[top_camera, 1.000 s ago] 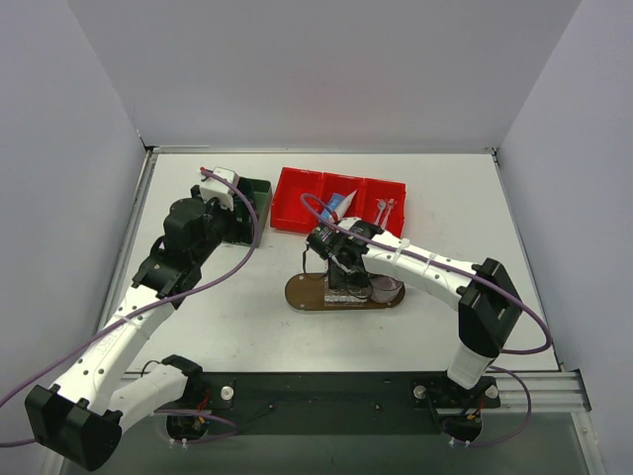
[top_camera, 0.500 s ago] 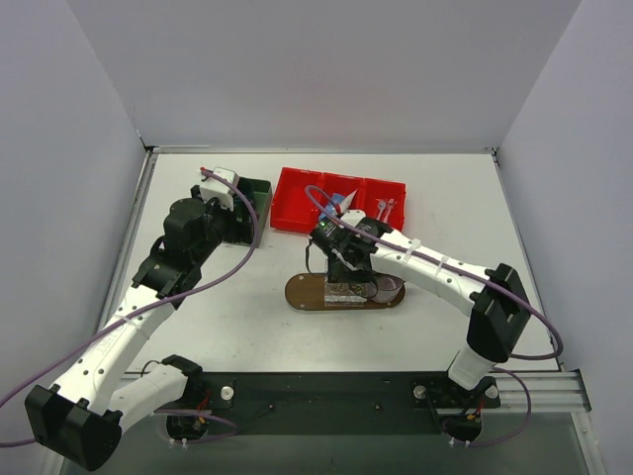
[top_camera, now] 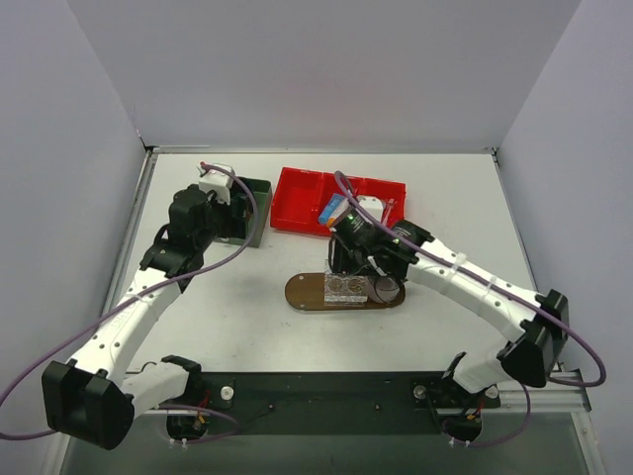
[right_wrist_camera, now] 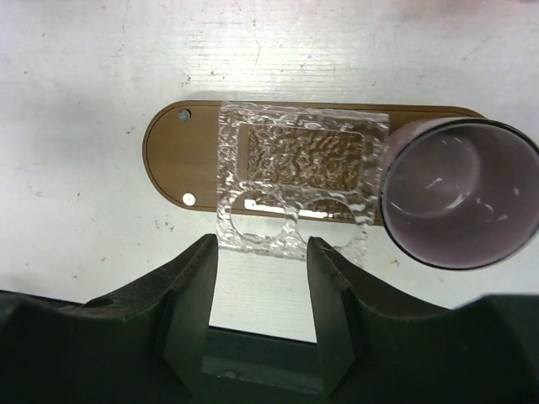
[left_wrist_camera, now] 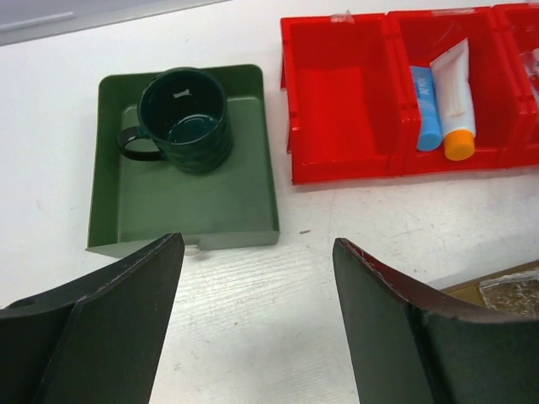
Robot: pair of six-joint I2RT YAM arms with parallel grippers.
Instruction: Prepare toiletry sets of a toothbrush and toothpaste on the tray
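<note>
The tray [right_wrist_camera: 181, 156] is a brown oval board with a stud near its left end. A clear textured plastic holder [right_wrist_camera: 295, 181] lies across it and stays within the near edge. The pink mug [right_wrist_camera: 459, 194] stands upright on the tray's right end. My right gripper [right_wrist_camera: 261, 248] hovers open above the tray's near edge, with nothing between its fingers. A blue toothpaste tube [left_wrist_camera: 426, 108] and a white one with an orange cap [left_wrist_camera: 455, 97] lie in the red bin's middle compartment. The dark green mug [left_wrist_camera: 184, 118] stands in the green box. My left gripper [left_wrist_camera: 257, 244] is open and empty over bare table, short of that box.
The red three-compartment bin [top_camera: 297, 198] stands behind the tray, its left compartment empty. The green box [left_wrist_camera: 244, 151] is left of it. Grey walls close in the table at the back and on both sides. My right arm [top_camera: 465, 282] stretches across the table's right half.
My right gripper has risen from the tray and opened wider, leaving the clear holder on it. Its elbow swung out to the right. The left arm shifted slightly toward the green box.
</note>
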